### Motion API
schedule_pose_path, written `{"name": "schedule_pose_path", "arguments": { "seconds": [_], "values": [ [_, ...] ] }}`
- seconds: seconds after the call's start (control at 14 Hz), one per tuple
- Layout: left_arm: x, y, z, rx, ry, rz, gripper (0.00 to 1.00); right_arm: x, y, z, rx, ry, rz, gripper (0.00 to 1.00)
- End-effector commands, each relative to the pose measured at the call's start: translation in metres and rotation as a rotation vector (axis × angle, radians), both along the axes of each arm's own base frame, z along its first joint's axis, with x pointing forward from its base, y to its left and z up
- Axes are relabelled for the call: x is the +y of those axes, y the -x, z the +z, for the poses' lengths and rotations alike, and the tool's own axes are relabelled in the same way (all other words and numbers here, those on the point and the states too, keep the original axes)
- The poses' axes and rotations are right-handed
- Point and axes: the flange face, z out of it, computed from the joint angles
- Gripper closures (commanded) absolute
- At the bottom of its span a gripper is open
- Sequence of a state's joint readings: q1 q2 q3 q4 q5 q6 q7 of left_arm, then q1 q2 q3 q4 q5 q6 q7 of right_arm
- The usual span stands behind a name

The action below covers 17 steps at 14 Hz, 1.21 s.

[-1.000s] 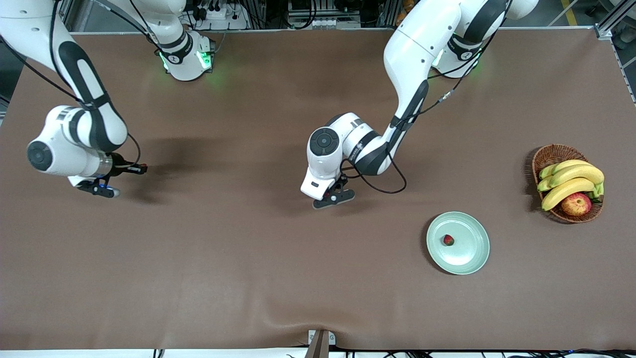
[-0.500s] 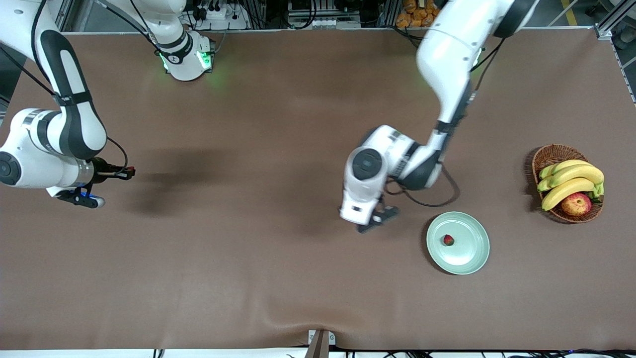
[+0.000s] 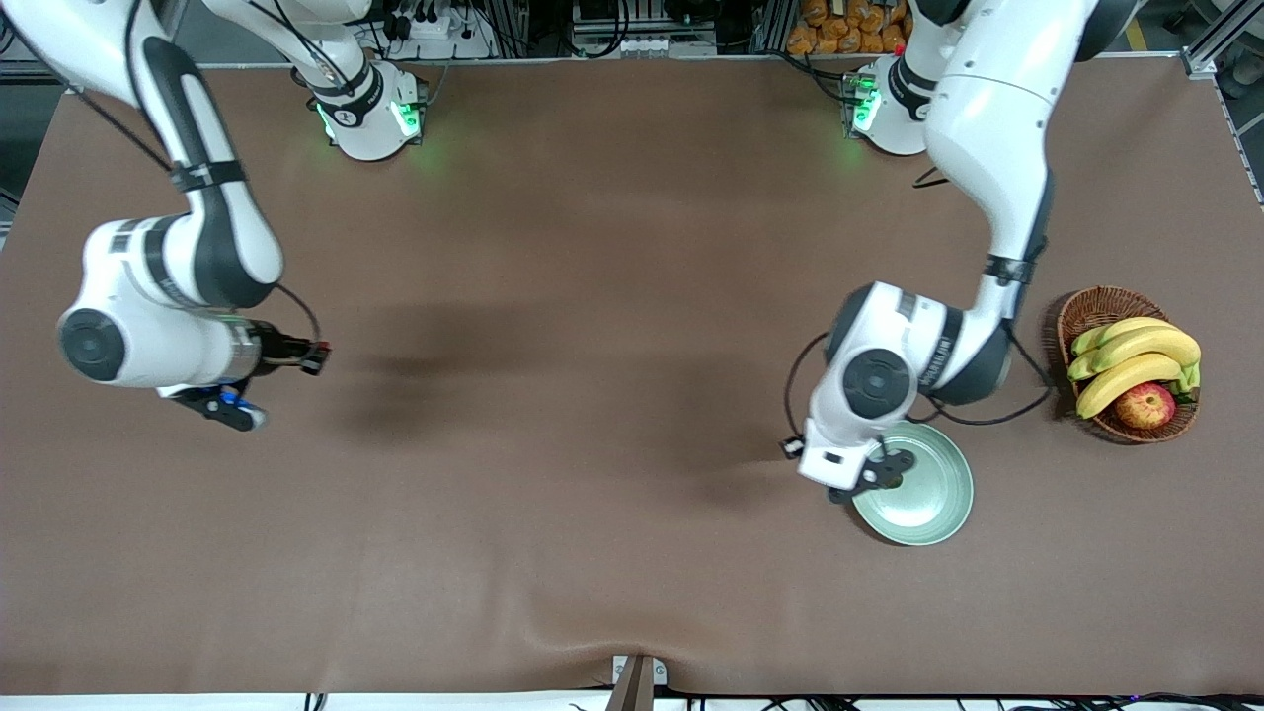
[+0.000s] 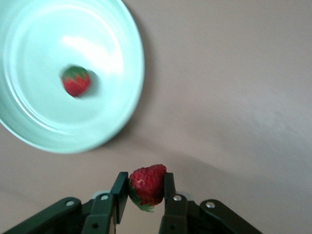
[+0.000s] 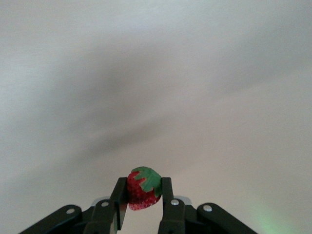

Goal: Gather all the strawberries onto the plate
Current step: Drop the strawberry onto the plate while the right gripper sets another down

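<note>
My left gripper (image 4: 146, 189) is shut on a red strawberry (image 4: 147, 184) and hangs just off the rim of the pale green plate (image 4: 127, 105). A second strawberry (image 4: 76, 80) lies inside that plate. In the front view the left gripper (image 3: 882, 472) overlaps the plate (image 3: 933, 509) at its edge toward the right arm's end and hides the berry lying there. My right gripper (image 5: 143, 192) is shut on another strawberry (image 5: 141, 190) with a green cap. It hangs over bare table at the right arm's end (image 3: 308, 354).
A brown wicker basket (image 3: 1094, 308) stands at the left arm's end of the table, farther from the front camera than the plate. It holds bananas (image 3: 1136, 360) and a red-yellow apple (image 3: 1145, 405). Brown cloth covers the table.
My left arm swung from over the middle of the table to the plate's edge, carrying its strawberry. My right arm drifted out and back, still holding its berry.
</note>
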<state>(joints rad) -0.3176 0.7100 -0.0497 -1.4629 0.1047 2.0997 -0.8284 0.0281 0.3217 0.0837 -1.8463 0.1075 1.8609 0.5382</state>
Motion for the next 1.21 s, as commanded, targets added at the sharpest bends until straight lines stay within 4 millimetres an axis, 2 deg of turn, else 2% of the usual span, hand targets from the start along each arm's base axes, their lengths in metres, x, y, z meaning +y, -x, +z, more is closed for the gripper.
{"name": "schedule_pose_path", "arguments": {
  "seconds": [0.0,0.07,0.29,0.43,0.57,0.79,1.0,1.07,1.14],
  "values": [
    [0.036,-0.005,0.007,0.015,0.015,-0.024,1.0,0.072,-0.009,0.023,-0.008,-0.015,-0.116,1.0],
    [0.05,-0.01,0.005,0.017,0.014,-0.021,1.0,0.103,-0.009,0.031,-0.016,-0.028,-0.147,1.0],
    [0.083,-0.018,0.002,0.017,0.008,0.018,1.0,0.189,-0.012,0.036,-0.048,-0.056,-0.268,1.0],
    [0.097,-0.023,0.001,0.01,0.008,0.038,1.0,0.244,-0.012,0.021,-0.087,-0.054,-0.346,1.0],
    [0.116,-0.029,-0.007,-0.01,-0.025,0.032,1.0,0.292,-0.005,-0.009,-0.105,-0.049,-0.389,1.0],
    [0.129,-0.033,-0.03,-0.024,-0.055,0.015,1.0,0.343,0.004,-0.051,-0.149,-0.06,-0.449,1.0],
    [0.156,-0.04,-0.042,-0.061,-0.094,0.002,1.0,0.37,0.014,-0.084,-0.193,-0.084,-0.474,1.0],
    [0.156,-0.041,-0.041,-0.062,-0.094,0.0,0.93,0.374,0.015,-0.091,-0.199,-0.087,-0.481,1.0],
    [0.156,-0.041,-0.038,-0.065,-0.092,-0.011,0.38,0.376,0.016,-0.096,-0.2,-0.089,-0.484,1.0]
  ]
}}
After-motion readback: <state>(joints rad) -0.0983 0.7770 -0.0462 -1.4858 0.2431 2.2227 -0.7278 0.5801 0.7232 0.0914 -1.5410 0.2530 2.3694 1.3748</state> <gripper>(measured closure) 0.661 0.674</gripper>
